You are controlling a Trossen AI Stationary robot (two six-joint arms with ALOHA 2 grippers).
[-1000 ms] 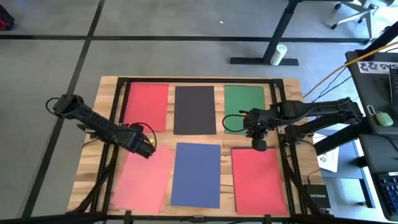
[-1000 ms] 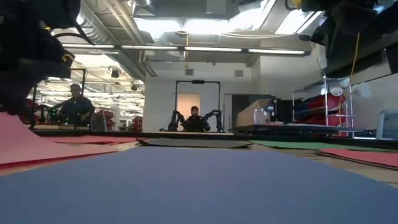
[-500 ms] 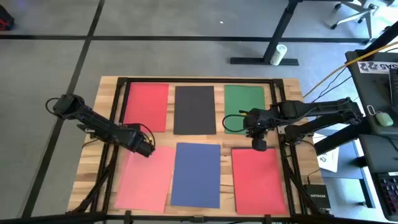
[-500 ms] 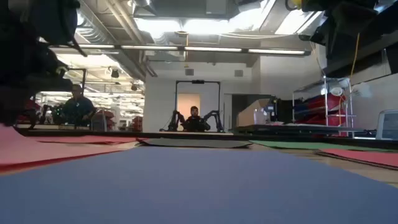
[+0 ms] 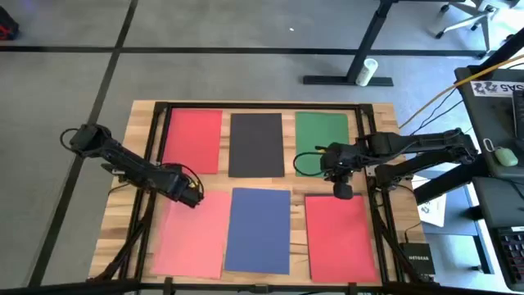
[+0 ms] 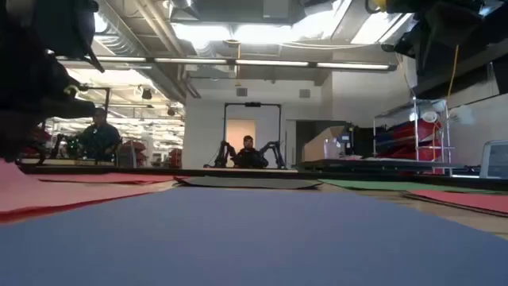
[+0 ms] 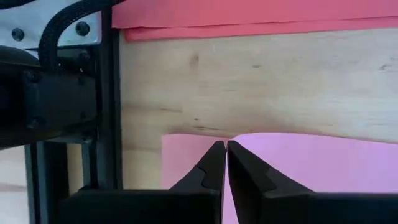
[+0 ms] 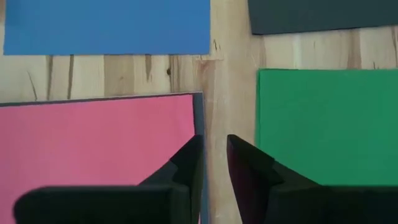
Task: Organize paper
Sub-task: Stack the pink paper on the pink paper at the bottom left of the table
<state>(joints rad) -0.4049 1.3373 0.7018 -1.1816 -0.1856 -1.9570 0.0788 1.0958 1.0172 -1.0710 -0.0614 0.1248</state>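
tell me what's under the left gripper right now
The left gripper sits over the far edge of the pink sheet, its fingers nearly closed at that edge in the left wrist view. Bare wooden table lies beyond. Whether they pinch the sheet is hidden.

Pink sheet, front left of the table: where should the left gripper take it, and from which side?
Probably the far edge near its corner, where the left gripper already sits, fingers nearly closed. The pink sheet is raised at that edge, so it is pinchable there; that edge faces bare wood, while its right side abuts the blue sheet.
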